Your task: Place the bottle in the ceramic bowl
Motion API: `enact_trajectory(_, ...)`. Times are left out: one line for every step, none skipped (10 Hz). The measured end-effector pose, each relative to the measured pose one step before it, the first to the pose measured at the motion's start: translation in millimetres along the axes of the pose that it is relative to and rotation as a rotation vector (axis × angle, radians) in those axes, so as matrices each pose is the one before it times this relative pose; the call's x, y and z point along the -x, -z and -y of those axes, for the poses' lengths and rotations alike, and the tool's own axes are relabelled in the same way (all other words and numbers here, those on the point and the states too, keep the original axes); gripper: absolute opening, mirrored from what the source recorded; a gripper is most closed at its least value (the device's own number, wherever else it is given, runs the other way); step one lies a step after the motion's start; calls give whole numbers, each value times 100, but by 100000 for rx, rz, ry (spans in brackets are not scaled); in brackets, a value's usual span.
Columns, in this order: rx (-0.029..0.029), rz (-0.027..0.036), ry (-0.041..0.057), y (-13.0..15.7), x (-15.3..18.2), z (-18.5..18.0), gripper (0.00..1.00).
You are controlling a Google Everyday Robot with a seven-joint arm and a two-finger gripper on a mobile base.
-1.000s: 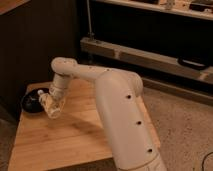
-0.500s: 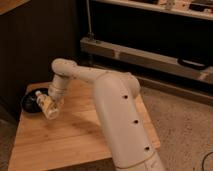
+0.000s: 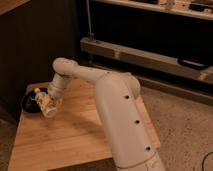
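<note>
The small white bottle [image 3: 41,99] with its white cap is held tilted in my gripper [image 3: 48,107], which is shut on it. It hangs over the right edge of the black ceramic bowl [image 3: 28,104], which sits at the left end of the wooden table [image 3: 75,135]. The bottle and my gripper hide the bowl's right part. My white arm reaches in from the lower right across the table.
A dark wall or cabinet stands close behind the table on the left. A metal rack with a low shelf [image 3: 150,57] runs along the back right. Speckled floor [image 3: 185,125] lies to the right of the table.
My gripper has moved the bottle only slightly to the left, still over the bowl's right edge.
</note>
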Motion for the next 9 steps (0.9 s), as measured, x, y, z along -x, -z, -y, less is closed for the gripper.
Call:
enact_trajectory(219, 4142, -497, 230, 390, -575, 0)
enact_trajectory(19, 4035, -223, 236, 150, -277, 0)
enact_trajectory(121, 4517, -262, 157, 75, -232, 0)
enact_trajectory(510, 4743, -100, -137, 156, -421, 0)
enact_trajectory(440, 2095, -299, -278, 60, -198, 0)
enact_trajectory(471, 611, -569, -205, 164, -87, 0)
enact_trajectory(535, -374, -771, -245, 204, 16, 0)
enact_trajectory(600, -655, -587, -188, 211, -27, 0)
enact_trajectory(569, -569, -606, -156, 200, 137, 0)
